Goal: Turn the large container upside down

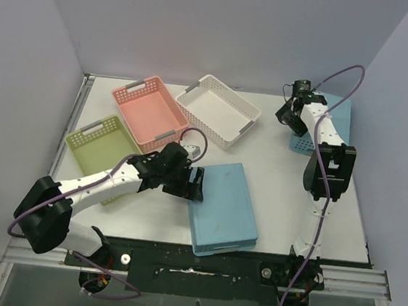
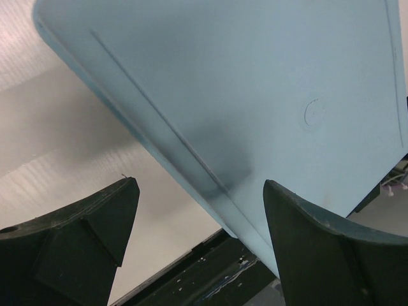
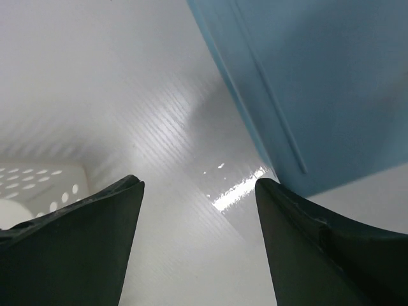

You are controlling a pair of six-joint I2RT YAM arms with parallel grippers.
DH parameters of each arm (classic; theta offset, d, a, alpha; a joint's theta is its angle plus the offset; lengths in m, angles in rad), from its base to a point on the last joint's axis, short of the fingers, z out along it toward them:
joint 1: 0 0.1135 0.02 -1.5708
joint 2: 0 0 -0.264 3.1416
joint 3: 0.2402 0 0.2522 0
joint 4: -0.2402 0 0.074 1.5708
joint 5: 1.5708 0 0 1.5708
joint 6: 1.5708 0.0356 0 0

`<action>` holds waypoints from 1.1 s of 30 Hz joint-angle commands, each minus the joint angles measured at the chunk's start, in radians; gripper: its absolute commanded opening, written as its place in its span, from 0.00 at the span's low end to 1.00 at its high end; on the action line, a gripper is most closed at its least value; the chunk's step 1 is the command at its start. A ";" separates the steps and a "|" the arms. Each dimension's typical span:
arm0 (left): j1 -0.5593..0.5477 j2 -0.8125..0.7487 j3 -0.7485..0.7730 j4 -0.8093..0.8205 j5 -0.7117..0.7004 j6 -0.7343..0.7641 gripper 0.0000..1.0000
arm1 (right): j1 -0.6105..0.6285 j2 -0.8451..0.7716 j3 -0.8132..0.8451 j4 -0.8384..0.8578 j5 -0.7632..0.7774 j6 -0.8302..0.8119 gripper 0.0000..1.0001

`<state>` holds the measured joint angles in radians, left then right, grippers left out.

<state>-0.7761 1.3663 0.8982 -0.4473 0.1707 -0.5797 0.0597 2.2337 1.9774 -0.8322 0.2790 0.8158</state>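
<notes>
Top external view shows me the big blue container (image 1: pixel 224 208) lying bottom-up on the table (image 1: pixel 282 176), near the front edge. My left gripper (image 1: pixel 195 183) sits at its left side, fingers apart, holding nothing. Left wrist view shows the flat blue bottom (image 2: pixel 255 95) just past the black fingers (image 2: pixel 312 248). My right gripper (image 1: pixel 290 112) is far back by a small blue basket (image 1: pixel 337 123), fingers apart too.

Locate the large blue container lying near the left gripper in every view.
Top external: large blue container, bottom centre, base facing up.
Left wrist: fills the upper right, just beyond the open fingers.
Right wrist: not in it; that blue bin is another.
Shared landmark: white table.
</notes>
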 commanded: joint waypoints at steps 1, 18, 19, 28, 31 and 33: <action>-0.020 0.044 0.061 0.089 0.096 -0.002 0.79 | 0.026 -0.236 -0.028 0.046 0.003 -0.044 0.73; -0.082 0.545 0.357 0.640 0.380 -0.258 0.76 | 0.000 -0.955 -0.488 0.045 -0.338 -0.179 0.78; -0.092 0.578 0.419 0.632 0.398 -0.258 0.74 | -0.002 -0.964 -0.481 0.014 -0.334 -0.193 0.78; 0.012 0.346 0.396 0.465 0.368 -0.183 0.73 | 0.011 -1.120 -0.673 -0.104 -0.361 -0.245 0.78; 0.113 0.179 0.290 0.381 0.344 -0.157 0.74 | 0.060 -1.155 -0.756 -0.104 -0.376 -0.202 0.77; 0.181 0.075 0.245 0.282 0.287 -0.119 0.74 | 0.134 -1.158 -0.799 -0.070 -0.410 -0.157 0.76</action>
<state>-0.7155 1.6474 1.2057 -0.0425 0.5220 -0.7658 0.0982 1.0973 1.2381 -0.9291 -0.0647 0.6121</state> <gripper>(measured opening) 0.737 0.767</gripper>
